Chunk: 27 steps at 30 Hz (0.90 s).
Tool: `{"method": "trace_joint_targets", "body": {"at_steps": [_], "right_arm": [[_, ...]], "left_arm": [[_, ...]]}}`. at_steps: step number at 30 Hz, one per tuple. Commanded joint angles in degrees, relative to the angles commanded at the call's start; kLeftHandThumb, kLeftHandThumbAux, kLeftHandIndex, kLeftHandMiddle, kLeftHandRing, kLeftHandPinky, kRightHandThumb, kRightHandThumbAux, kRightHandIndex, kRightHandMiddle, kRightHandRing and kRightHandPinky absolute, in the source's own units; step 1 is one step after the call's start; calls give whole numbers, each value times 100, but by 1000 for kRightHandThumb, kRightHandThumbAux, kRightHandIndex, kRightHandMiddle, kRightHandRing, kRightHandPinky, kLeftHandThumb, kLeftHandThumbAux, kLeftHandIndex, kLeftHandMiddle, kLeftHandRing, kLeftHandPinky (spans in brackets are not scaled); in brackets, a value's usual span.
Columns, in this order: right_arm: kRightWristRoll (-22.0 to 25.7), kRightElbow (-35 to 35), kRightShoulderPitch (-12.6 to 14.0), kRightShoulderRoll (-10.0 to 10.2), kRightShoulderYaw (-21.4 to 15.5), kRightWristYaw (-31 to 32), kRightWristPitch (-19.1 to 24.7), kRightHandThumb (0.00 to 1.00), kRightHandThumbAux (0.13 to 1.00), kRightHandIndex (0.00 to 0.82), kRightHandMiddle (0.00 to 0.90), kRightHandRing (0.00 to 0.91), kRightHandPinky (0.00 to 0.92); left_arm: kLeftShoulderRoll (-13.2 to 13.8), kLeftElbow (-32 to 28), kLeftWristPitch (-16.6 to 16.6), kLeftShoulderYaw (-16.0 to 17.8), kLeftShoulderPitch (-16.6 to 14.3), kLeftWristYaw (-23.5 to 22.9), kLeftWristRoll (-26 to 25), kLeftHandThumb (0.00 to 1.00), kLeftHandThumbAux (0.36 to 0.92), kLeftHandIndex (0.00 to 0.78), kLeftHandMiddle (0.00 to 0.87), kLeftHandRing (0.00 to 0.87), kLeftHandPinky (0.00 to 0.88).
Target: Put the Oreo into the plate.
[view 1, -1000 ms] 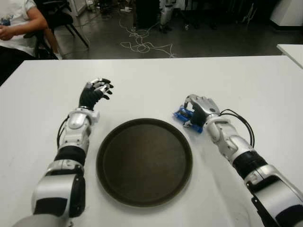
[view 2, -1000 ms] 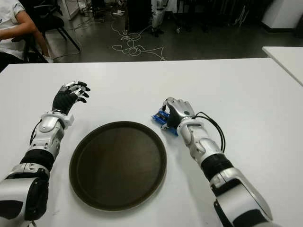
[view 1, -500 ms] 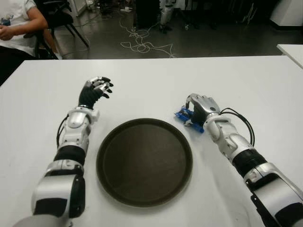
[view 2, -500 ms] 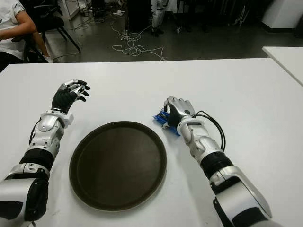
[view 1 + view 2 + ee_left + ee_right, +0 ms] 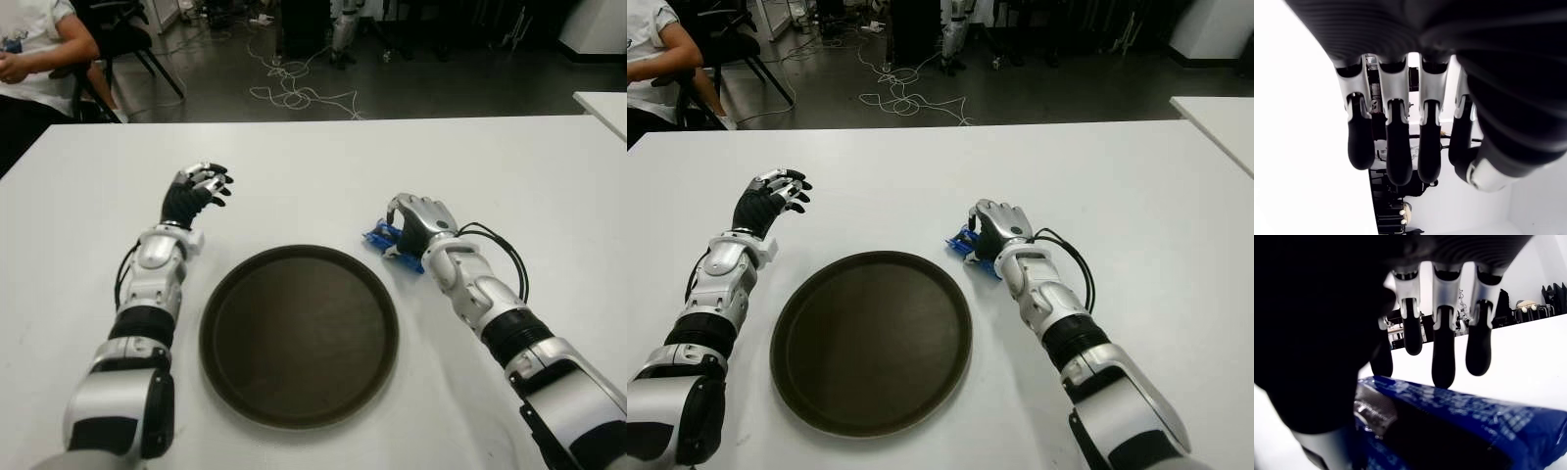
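Observation:
The Oreo pack (image 5: 380, 238), a blue wrapper, lies on the white table (image 5: 313, 166) just beyond the right rim of the round dark plate (image 5: 299, 333). My right hand (image 5: 409, 225) arches over the pack from the right. In the right wrist view its fingers (image 5: 1443, 357) reach past the far edge of the Oreo pack (image 5: 1464, 421) without clamping it, and the thumb is beside the pack. The plate holds nothing. My left hand (image 5: 196, 189) shows to the upper left of the plate, its fingers (image 5: 1393, 147) loosely bent and holding nothing.
A person (image 5: 34, 49) sits at the table's far left corner beside a chair. Cables (image 5: 294, 93) lie on the floor beyond the far edge. The corner of another white table (image 5: 602, 103) shows at the far right.
My right hand has crept slightly to the right over the Oreo pack. The left hand has barely shifted and the plate has not moved.

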Motion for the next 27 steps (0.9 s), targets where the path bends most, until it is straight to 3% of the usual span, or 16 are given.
{"method": "trace_joint_targets", "body": {"at_steps": [4, 6, 8, 10, 15, 17, 19, 27], "right_arm": [[47, 15, 9, 5, -14, 56, -44, 0, 865, 474, 547, 568, 565], [61, 19, 2, 4, -2, 131, -35, 0, 870, 474, 557, 576, 570], [71, 15, -8, -4, 22, 229, -5, 0, 869, 453, 541, 575, 559], [81, 10, -15, -10, 46, 323, 31, 0, 864, 431, 516, 568, 544], [112, 6, -19, -13, 72, 563, 87, 0, 846, 374, 415, 502, 478], [120, 4, -24, -19, 80, 655, 84, 0, 822, 316, 344, 407, 387], [117, 0, -26, -26, 89, 708, 79, 0, 808, 286, 313, 365, 355], [87, 34, -39, -31, 123, 783, 102, 0, 800, 266, 295, 339, 355]], "left_arm": [[-3, -19, -3, 0, -4, 29, 1, 818, 687, 354, 503, 498, 540], [-1, -1, -12, 2, -16, 47, 8, 825, 679, 387, 487, 499, 540], [0, 31, -24, 6, -29, 74, 16, 830, 675, 407, 476, 498, 536], [-2, 58, -43, 12, -34, 100, 20, 823, 682, 375, 489, 497, 532], [-13, 62, -61, 21, -19, 100, 0, 830, 676, 405, 474, 496, 530], [-17, 54, -53, 25, -16, 83, -16, 831, 674, 413, 470, 495, 532], [-17, 45, -45, 26, -15, 73, -25, 831, 673, 416, 468, 492, 532], [-2, 7, -24, 10, -3, 71, -10, 830, 673, 418, 465, 487, 529]]}}
